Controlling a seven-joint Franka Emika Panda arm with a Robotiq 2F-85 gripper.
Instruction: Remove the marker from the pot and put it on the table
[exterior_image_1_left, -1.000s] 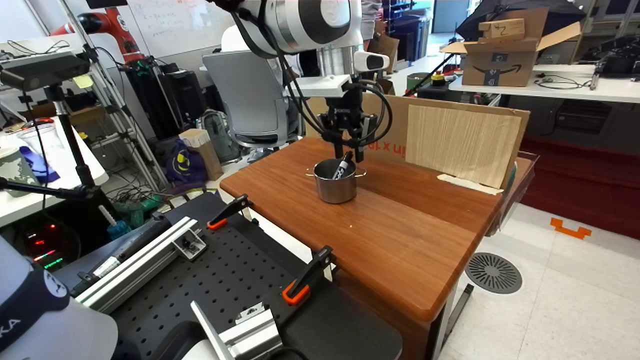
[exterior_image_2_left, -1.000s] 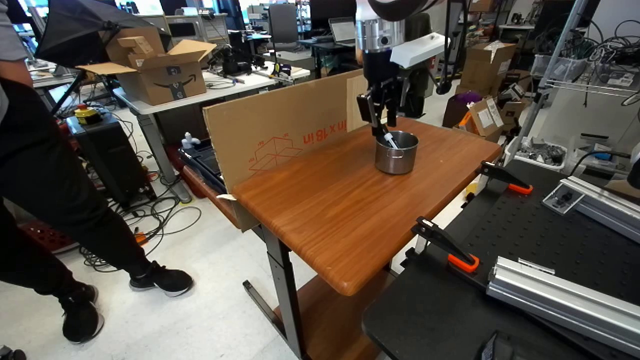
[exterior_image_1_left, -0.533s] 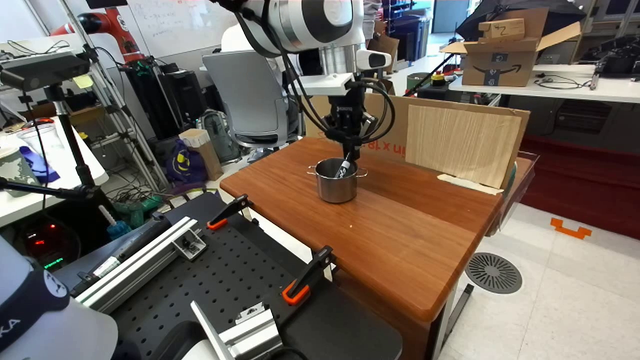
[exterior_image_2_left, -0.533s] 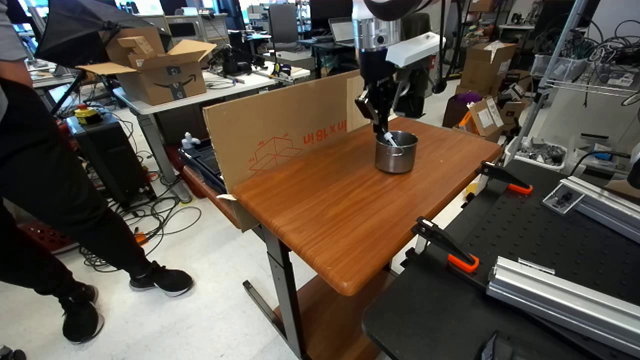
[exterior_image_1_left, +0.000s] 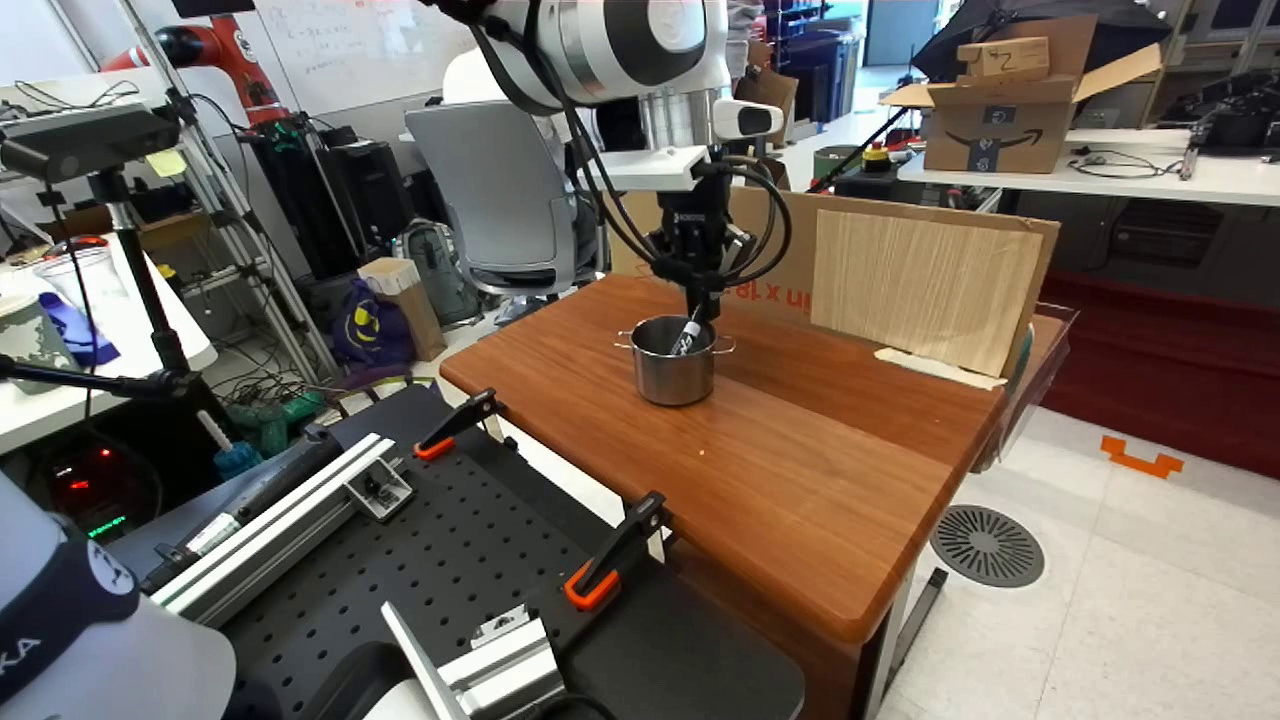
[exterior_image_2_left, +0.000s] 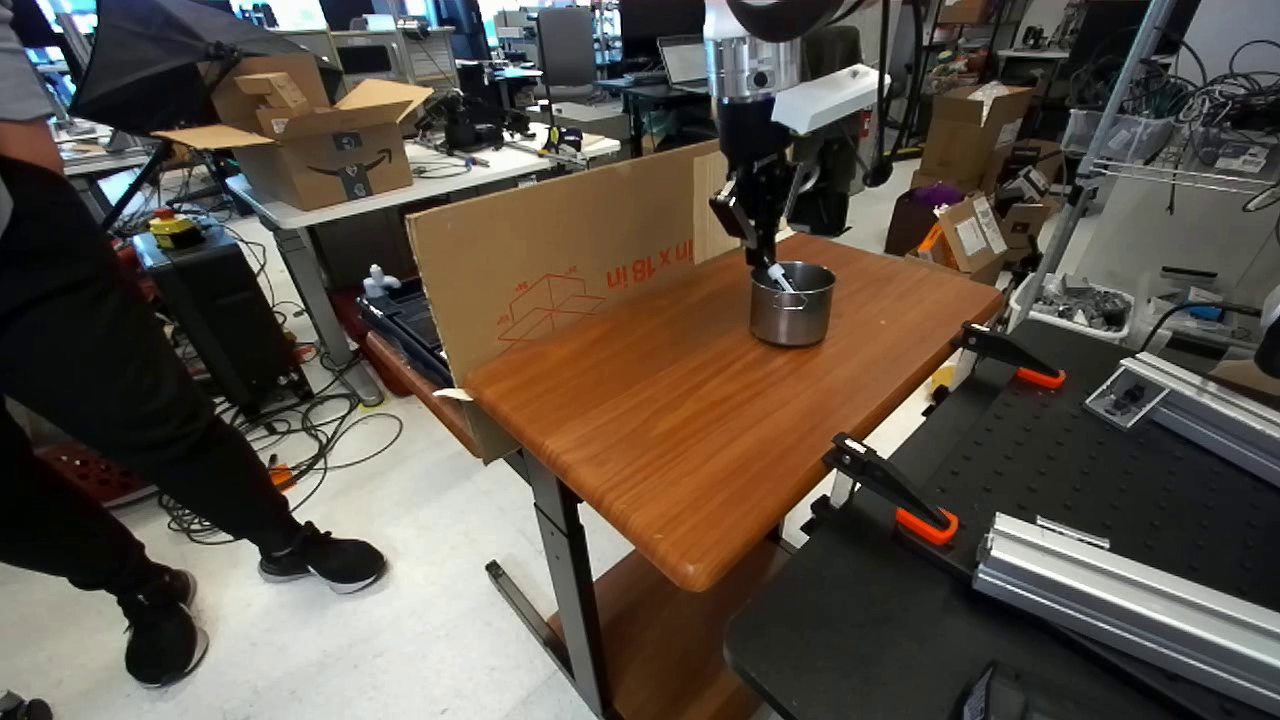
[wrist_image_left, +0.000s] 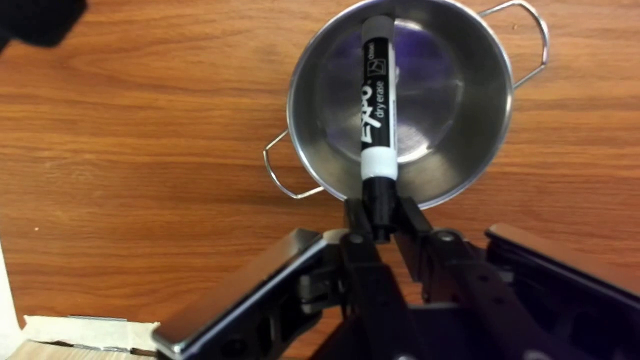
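Nearest, in both exterior views, lies a black perforated plate carrying silver aluminium profile, with two orange-and-black clamps set along its edge beside the table. Past the clamps stretches the smooth reddish-brown top of the table, and on it, well apart from them, the squat silver-grey pot stands upright, its wire handles reaching out on opposite sides. The marker is inside the pot, tilted, with its grey end towards the inner wall and its black cap crossing the rim on the opposite side; whether the grey end touches metal I cannot tell. There the gripper points down from above, its fingers drawn in close on either side of the cap and holding it; whether they touch the rim is unclear. Behind stands a cardboard panel with red print along the table's edge, a pale wood-grain board against its face. Farther back are a grey office chair and a white desk bearing a cardboard box, flaps spread.
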